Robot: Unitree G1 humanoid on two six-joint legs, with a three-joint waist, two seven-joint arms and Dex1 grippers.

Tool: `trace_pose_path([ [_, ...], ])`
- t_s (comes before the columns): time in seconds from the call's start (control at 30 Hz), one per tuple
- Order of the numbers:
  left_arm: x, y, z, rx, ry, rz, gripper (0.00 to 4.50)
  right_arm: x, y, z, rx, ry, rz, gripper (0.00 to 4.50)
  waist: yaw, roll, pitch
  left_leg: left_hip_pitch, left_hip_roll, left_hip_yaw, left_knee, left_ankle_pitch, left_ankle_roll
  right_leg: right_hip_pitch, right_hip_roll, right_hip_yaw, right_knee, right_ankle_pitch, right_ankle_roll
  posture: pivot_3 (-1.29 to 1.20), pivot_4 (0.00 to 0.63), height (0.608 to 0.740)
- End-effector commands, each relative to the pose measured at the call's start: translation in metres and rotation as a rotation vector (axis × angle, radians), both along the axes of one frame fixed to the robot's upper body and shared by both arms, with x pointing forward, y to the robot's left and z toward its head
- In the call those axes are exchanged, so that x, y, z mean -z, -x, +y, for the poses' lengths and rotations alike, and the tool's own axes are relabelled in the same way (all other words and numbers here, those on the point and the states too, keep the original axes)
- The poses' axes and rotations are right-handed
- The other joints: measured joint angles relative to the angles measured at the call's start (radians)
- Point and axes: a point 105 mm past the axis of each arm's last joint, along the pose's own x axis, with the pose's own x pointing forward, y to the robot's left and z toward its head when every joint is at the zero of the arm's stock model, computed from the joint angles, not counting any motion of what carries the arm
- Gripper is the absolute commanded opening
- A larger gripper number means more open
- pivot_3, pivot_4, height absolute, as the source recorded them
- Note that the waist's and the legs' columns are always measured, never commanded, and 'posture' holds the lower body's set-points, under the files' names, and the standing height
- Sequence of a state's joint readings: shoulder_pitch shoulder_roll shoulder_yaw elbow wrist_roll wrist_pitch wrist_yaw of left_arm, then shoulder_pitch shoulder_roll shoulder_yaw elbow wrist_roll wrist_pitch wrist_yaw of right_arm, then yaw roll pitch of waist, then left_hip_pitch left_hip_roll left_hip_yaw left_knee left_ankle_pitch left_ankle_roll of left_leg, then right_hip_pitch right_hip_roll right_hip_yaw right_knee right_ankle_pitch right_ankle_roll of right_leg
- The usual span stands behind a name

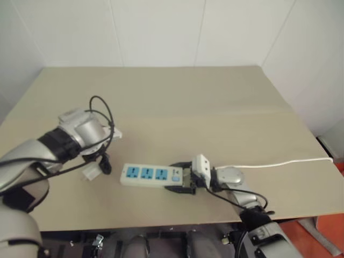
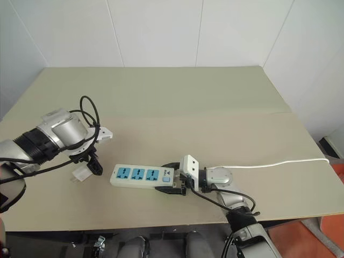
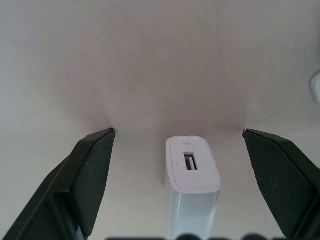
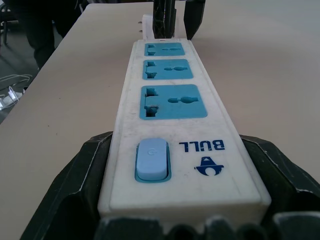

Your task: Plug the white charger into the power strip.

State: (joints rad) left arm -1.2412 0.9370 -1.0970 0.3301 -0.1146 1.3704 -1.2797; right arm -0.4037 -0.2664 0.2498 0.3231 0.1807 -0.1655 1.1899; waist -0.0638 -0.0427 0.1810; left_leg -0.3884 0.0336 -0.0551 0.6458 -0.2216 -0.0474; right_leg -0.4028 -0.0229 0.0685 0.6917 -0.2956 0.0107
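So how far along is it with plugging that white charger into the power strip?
Early. Done: the right gripper is clamped on the switch end of the power strip, bracing it on the table. In hand: the left gripper hangs open straddling the white charger, which sits on the table, ungrasped. Left: close on the charger, lift it, carry it over to one of the three vacant blue sockets and push it in.

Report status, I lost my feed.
Left gripper open, straddling white charger on table. Right gripper clamps power strip at switch end. Sockets unobstructed.
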Motion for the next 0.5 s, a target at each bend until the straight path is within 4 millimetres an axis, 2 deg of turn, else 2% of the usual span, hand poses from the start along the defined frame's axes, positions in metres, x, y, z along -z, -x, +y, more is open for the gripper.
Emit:
trace_pose_path([
  [0.03,-0.004,0.0,0.003,0.014,-0.016,-0.001,4.48,0.009,0.006,0.0,-0.005,0.018,0.036,3.44,-0.001,0.0,0.0,0.0,0.0,0.0,0.0,0.0,0.0,0.0,0.0,0.0,0.0,0.0,0.0,0.0,0.15,0.74],
  [0.5,0.002,0.012,0.012,0.016,-0.057,0.03,4.48,0.011,0.006,0.002,0.005,0.014,0.041,3.44,-0.003,0.0,0.0,0.0,0.0,0.0,0.0,0.0,0.0,0.0,0.0,0.0,0.0,0.0,0.0,0.0,0.15,0.74],
])
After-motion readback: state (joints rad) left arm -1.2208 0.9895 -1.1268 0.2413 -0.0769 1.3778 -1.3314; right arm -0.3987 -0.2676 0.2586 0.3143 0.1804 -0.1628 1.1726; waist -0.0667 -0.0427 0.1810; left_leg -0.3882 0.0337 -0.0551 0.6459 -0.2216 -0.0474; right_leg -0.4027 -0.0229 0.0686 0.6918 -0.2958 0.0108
